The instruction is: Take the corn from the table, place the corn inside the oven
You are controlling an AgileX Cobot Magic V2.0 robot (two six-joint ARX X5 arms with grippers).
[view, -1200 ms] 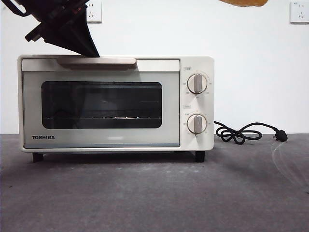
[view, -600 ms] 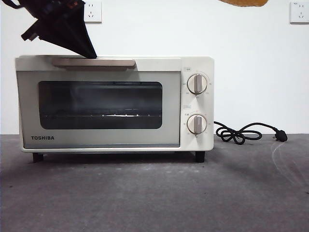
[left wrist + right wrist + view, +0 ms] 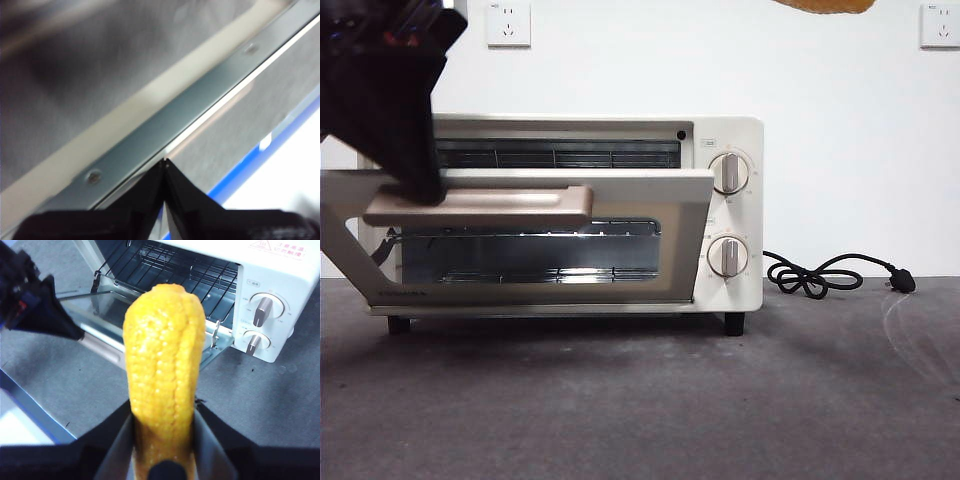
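Overhead, right claw (image 3: 162, 440) pinching corn (image 3: 164, 360); left claw (image 3: 165, 162) pressed together on oven (image 3: 735, 215) handle (image 3: 480, 205).

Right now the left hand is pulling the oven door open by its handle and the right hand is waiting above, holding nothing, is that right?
Not quite. The right hand is shut on the corn, as the right wrist view shows. The rest holds: the left hand is at the handle of the partly open oven door.
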